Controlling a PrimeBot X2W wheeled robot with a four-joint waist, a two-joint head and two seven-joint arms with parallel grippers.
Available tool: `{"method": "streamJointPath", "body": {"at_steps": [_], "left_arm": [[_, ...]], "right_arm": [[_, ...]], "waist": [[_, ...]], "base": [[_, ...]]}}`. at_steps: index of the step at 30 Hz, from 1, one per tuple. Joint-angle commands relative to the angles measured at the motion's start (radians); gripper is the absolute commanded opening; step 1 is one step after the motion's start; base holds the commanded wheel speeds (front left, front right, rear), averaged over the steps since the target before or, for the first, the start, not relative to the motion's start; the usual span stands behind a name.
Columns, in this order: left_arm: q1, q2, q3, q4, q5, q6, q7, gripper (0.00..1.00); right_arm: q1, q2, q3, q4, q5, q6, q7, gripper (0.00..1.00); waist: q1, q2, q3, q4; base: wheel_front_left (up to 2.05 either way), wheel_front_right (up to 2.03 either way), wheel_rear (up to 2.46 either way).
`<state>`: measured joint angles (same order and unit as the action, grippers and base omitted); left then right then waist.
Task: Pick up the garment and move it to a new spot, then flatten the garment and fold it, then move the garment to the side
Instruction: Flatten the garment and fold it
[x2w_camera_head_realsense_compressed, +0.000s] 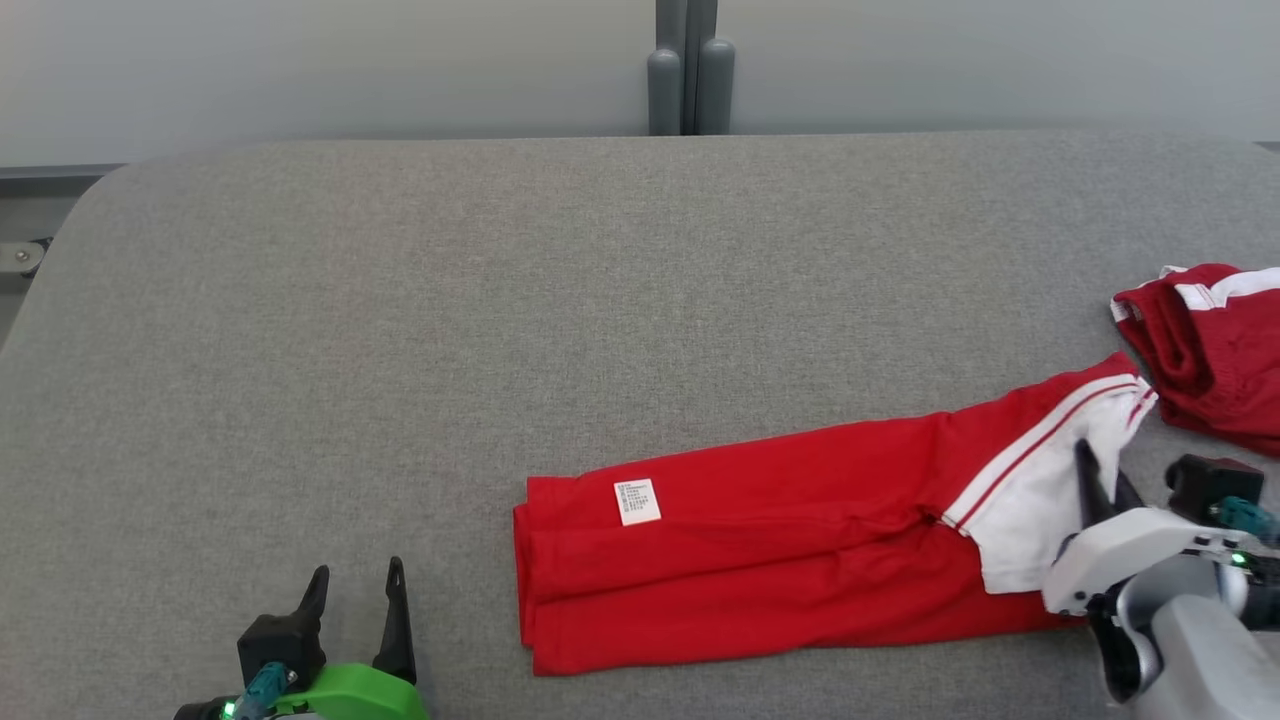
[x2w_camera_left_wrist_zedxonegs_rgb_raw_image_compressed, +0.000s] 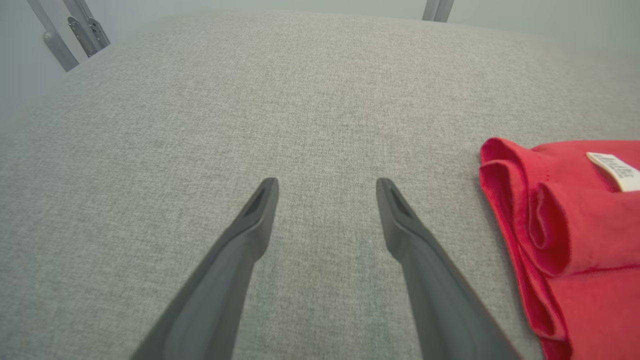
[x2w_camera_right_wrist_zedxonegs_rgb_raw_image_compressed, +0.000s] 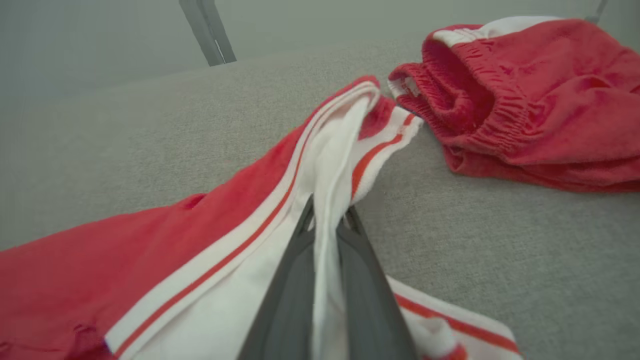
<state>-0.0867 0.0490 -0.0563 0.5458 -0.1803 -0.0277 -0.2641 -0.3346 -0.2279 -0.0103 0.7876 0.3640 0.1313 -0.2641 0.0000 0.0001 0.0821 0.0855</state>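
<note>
head view: right gripper (x2w_camera_head_realsense_compressed: 1088, 465) clamped on the white end of the red garment (x2w_camera_head_realsense_compressed: 760, 540).
it reaches in from the lower right corner, forearm angled up-left; the red garment lies lengthwise at centre-right, a second red garment (x2w_camera_head_realsense_compressed: 1215, 345) at the right edge, and open grey pad (x2w_camera_head_realsense_compressed: 450, 300) stretches left and up. left wrist view: left gripper (x2w_camera_left_wrist_zedxonegs_rgb_raw_image_compressed: 327, 187) points along the pad, fingers spread wide, hem at right. right wrist view: fingers pinch a raised white fold.
</note>
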Motion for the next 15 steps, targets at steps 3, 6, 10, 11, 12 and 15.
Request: {"method": "streamJointPath", "body": {"at_steps": [3, 6, 10, 11, 12, 15], "left_arm": [[0.015, 0.004, -0.002, 0.005, -0.002, -0.005, 0.001, 1.00], [0.018, 0.004, -0.012, 0.009, -0.004, -0.009, 0.001, 1.00], [0.017, 0.004, -0.033, 0.014, -0.011, -0.014, 0.001, 1.00], [0.016, 0.004, -0.040, 0.016, -0.014, -0.015, 0.001, 1.00], [0.015, 0.004, -0.047, 0.018, -0.014, -0.015, 0.001, 1.00], [0.015, 0.004, -0.068, 0.018, -0.023, -0.017, 0.001, 1.00]], "right_arm": [[0.034, 0.036, 0.080, -0.085, -0.019, -0.001, 0.000, 0.00], [0.050, 0.054, 0.178, -0.144, -0.008, -0.001, 0.000, 0.00], [0.060, 0.071, 0.329, -0.194, 0.032, -0.001, 0.000, 0.00], [0.059, 0.074, 0.364, -0.201, 0.042, -0.001, 0.000, 0.00], [0.055, 0.077, 0.399, -0.207, 0.050, -0.001, 0.000, 0.00], [0.032, 0.092, 0.495, -0.214, 0.086, -0.001, 0.006, 0.00]], "waist": [[0.0000, -0.0001, -0.020, -0.019], [0.0000, -0.0001, -0.032, -0.028], [0.0000, -0.0001, -0.047, -0.025], [0.0000, -0.0001, -0.051, -0.020], [0.0000, -0.0001, -0.053, -0.015], [0.0000, -0.0001, -0.056, 0.010]], "base": [[0.00, 0.00, 0.00], [0.00, 0.00, 0.00], [0.00, 0.00, 0.00], [0.00, 0.00, 0.00], [0.00, 0.00, 0.00], [0.00, 0.00, 0.00]]}}
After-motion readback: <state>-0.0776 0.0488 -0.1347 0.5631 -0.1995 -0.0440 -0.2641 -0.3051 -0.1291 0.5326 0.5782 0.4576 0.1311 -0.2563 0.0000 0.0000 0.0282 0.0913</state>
